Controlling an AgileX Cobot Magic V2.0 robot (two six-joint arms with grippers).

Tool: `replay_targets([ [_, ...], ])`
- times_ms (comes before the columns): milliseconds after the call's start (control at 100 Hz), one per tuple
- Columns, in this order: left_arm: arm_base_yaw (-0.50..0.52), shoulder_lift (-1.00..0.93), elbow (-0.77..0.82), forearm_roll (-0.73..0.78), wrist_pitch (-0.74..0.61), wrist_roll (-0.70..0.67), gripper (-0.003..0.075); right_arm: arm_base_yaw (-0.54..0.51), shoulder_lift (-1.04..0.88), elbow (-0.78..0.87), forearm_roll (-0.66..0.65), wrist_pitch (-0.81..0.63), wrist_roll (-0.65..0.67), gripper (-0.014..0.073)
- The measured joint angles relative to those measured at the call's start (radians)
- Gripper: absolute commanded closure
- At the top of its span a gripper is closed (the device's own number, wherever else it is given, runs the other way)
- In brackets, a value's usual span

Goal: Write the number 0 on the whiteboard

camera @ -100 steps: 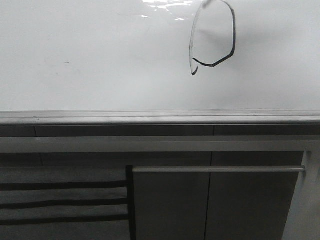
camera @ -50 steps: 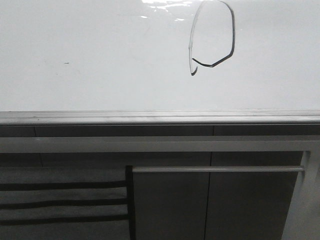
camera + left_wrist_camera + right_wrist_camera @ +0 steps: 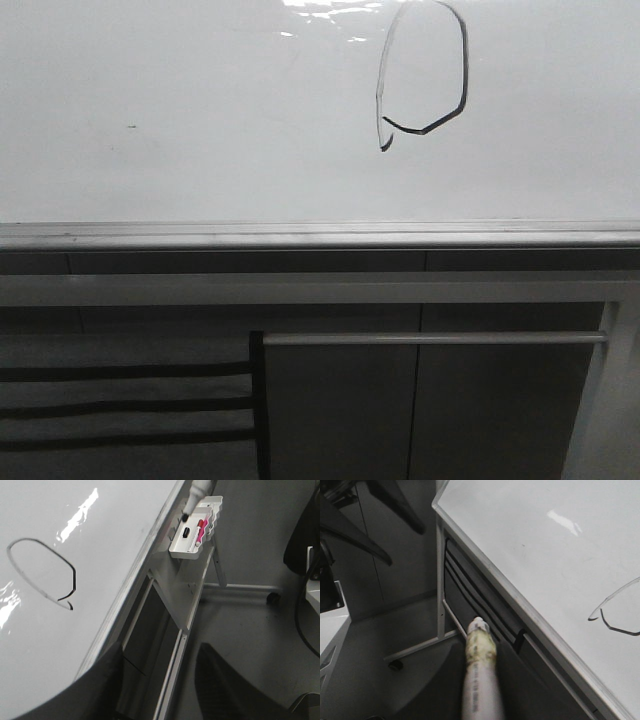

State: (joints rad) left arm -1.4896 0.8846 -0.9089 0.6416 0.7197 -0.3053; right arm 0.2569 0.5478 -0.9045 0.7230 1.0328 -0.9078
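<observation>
Whiteboard (image 3: 180,110) shows one number 0 (image 3: 424,68). Left gripper (image 3: 155,690) is spread apart, holding nothing. Right gripper pinches one marker (image 3: 480,680), I think; its fingers are hidden.

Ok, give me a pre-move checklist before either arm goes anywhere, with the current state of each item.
1. The number 0 is drawn on the whiteboard: ok.
2. Loop closed: cannot tell; its left side is faint and a small tail hangs at the lower corner.
3. Marker off the board: ok; in the right wrist view it points away from the surface.
4. Right grip on the marker: cannot tell, fingers not visible.
5. Left fingers empty: ok.
6. Accessory tray at the board's edge, with the held marker's tip above it: ok.
</observation>
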Motion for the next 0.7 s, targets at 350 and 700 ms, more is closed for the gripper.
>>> replay_targets([
  [350, 0.0, 0.176, -0.252, -0.28, -0.002, 0.357, 0.0351, 0.002, 0.0, -0.021, 0.096, 0.073, -0.163, 0.0641],
  [700, 0.0, 0.222, -0.288, -0.411, 0.081, 0.431, 0.0351, 0.126, 0.073, -0.039, 0.147, 0.08, -0.229, 0.0641],
])
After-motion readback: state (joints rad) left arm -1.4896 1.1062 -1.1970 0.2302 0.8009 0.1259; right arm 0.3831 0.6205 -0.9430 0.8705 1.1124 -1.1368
